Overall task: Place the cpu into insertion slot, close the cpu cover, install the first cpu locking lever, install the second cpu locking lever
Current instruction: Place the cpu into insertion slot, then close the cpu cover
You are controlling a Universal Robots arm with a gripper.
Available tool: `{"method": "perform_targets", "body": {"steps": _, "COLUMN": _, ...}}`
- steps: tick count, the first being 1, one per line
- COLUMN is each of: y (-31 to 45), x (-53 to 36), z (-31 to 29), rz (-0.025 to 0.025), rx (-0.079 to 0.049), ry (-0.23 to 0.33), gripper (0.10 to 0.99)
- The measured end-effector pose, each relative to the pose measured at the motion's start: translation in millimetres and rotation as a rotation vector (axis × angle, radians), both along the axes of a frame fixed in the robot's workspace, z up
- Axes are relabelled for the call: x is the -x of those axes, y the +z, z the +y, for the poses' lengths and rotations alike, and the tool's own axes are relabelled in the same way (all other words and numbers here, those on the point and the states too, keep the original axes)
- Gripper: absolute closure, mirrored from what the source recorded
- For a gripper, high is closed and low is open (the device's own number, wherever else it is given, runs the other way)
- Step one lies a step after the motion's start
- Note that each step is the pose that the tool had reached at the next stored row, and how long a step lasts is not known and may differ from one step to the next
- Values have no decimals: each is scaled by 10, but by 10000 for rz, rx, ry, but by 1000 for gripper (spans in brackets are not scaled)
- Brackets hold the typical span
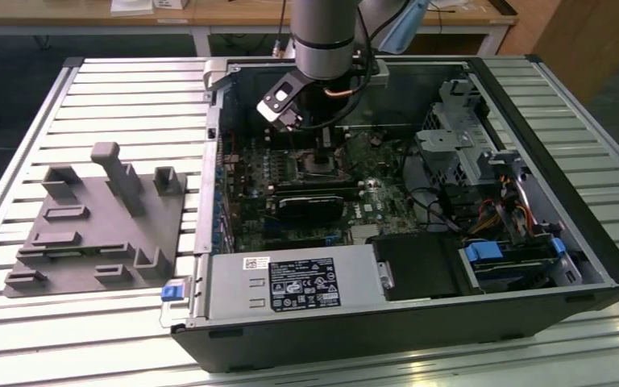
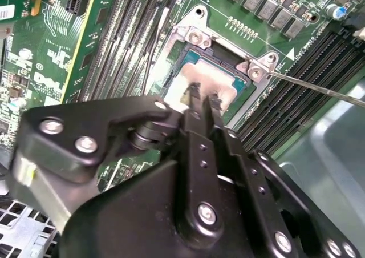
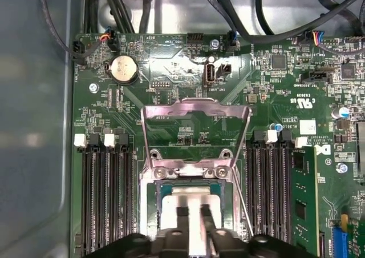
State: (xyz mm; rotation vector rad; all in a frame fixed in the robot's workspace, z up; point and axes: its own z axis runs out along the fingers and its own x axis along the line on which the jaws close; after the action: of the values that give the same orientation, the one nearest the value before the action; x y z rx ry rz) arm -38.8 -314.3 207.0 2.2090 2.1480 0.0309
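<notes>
1. In both wrist views the gripper [image 3: 194, 212] hangs right over the socket area. Its fingers [image 3: 181, 213] stand slightly apart, with a narrow gap between them and nothing pinched in it.
2. Just below the fingertips lies the cpu [image 3: 191, 198], flat and square in the insertion slot [image 3: 185, 186], with a thin strip of the socket showing around its edges. I judge the first step done or all but done. Whether the fingertips touch the chip's top I cannot tell.
3. Past the chip, the cpu cover [image 3: 194, 107] lies swung back on its hinge, and the green board shows through its window. It is not yet closed.
4. Beside the socket a thin wire locking lever [image 2: 313, 87] juts out away from the frame, so it reads as unlatched. I cannot make out the other lever clearly. Both lever steps look undone.
5. Farther out, in the exterior view, the arm reaches down into the open computer case [image 1: 611, 266], which lies on a slatted table [image 1: 126, 89]. A grey fixture [image 1: 94, 218] sits well apart on the exterior view's left.
</notes>
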Motion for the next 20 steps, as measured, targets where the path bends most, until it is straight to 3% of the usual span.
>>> {"method": "perform_targets", "body": {"steps": 2, "y": 2, "x": -1, "z": 1, "rz": -1, "rx": -3, "ry": 1, "gripper": 969}}
{"method": "perform_targets", "body": {"steps": 12, "y": 15, "x": -1, "z": 0, "rz": 2, "rx": 0, "ry": 1, "gripper": 980}}
{"method": "perform_targets", "body": {"steps": 20, "y": 68, "x": -1, "z": 0, "rz": 0, "rx": -2, "ry": 1, "gripper": 980}}
